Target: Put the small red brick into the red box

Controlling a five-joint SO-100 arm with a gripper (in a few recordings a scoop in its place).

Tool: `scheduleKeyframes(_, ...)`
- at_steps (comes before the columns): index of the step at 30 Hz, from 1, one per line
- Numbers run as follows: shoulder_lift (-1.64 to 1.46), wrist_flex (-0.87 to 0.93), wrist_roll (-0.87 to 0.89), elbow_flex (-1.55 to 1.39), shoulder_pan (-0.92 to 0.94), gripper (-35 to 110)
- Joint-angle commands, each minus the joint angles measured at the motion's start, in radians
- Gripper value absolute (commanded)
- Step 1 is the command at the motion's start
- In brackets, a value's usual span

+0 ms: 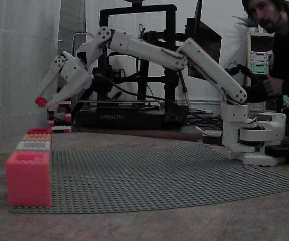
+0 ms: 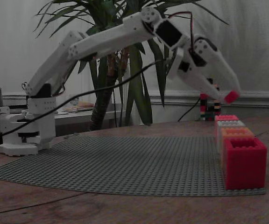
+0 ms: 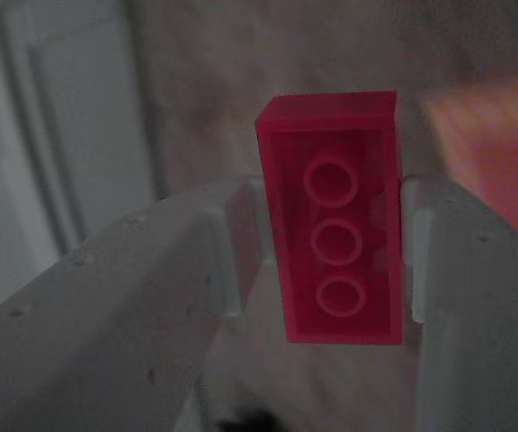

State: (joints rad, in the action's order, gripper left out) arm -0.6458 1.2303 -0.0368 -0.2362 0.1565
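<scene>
Gripper (image 3: pixel 331 247) pinches small red brick (image 3: pixel 335 220) between both fingertips, held in air above row of boxes (image 1: pixel 31 165).

- One fixed camera sits low, almost level with the tabletop (image 1: pixel 149 226), so you look across the grey studded baseplate (image 1: pixel 164 175) with the arm's base (image 1: pixel 255 135) at the right and the row of boxes (image 1: pixel 31 165) close by at the left.
- The other fixed camera is equally low but faces from the opposite side: the base (image 2: pixel 24 130) sits left and the row (image 2: pixel 239 149) right.
- Both share the baseplate, arm and boxes.
- The wrist camera looks along the tool (image 3: pixel 331 261), very near, with a blurred background.
</scene>
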Motion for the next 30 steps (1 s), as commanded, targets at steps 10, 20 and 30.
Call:
scheduleKeyframes(10, 0.092, 0.048, -0.097, 0.255, 0.135, 0)
scheduleKeyframes(20, 0.170, -0.009, -0.156, 0.242, 0.173, 10)
scheduleKeyframes(30, 0.213, -0.084, -0.158, 0.242, 0.158, 14)
